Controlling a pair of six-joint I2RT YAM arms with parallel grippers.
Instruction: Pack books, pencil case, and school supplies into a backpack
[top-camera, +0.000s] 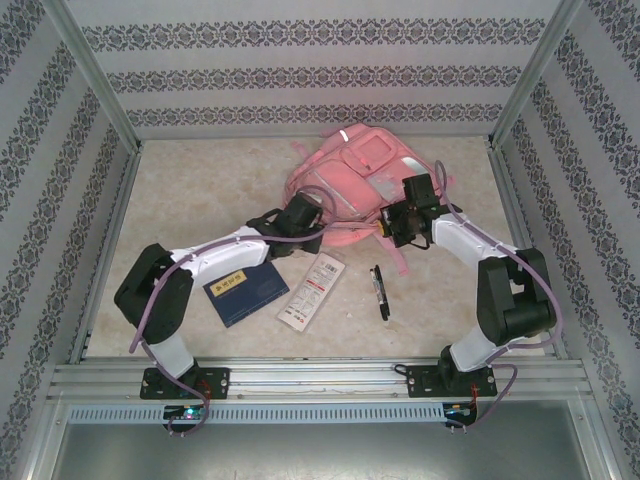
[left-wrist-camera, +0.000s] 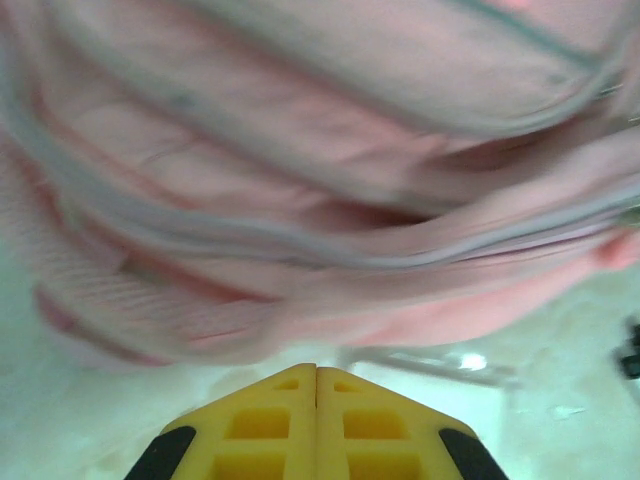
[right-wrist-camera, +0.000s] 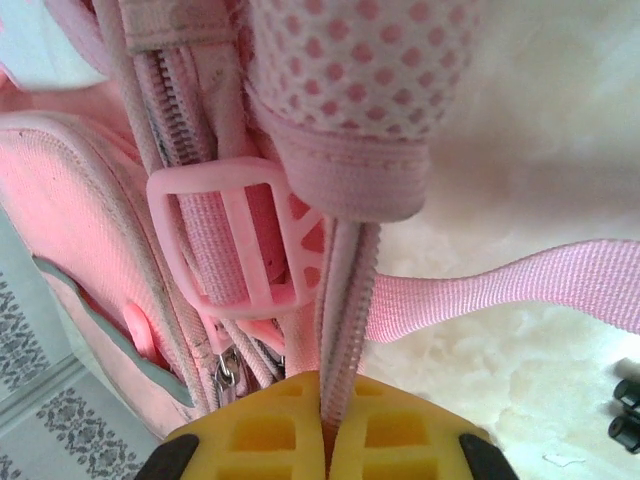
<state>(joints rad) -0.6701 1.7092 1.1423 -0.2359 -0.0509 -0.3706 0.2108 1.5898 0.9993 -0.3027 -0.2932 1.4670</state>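
The pink backpack (top-camera: 350, 170) is lying flat on the far middle of the bench (top-camera: 200, 200). The right end effector (top-camera: 405, 218) is sitting at its near right side. In the right wrist view its yellow fingers (right-wrist-camera: 400, 430) are squeezing together on a thin pink strap (right-wrist-camera: 345, 300) that is hanging from the bag, so it is pinching the bag there.

The left end effector (top-camera: 300, 215) is sitting at the bag's near left edge. In the left wrist view, which is blurry, its fingers (left-wrist-camera: 260, 425) are pressing flat against each other with nothing between them, and the pink cloth is lying just ahead of them.

The things to pack are all lying on the bench on the robot's side of the bag. The navy booklet (top-camera: 245, 290) is lying closest to the left arm, just beside its forearm, with its long side running mostly left to right. The white pencil case (top-camera: 312, 290) is lying just to the right of the booklet, with its long side pointing up toward the bag. The black pens (top-camera: 380, 292) are lying further right, pointing from near to far, closer to the right arm.

I think the left arm is the free one, and the booklet is lying behind its end effector, so it is going to have to pull back toward the robot to reach it
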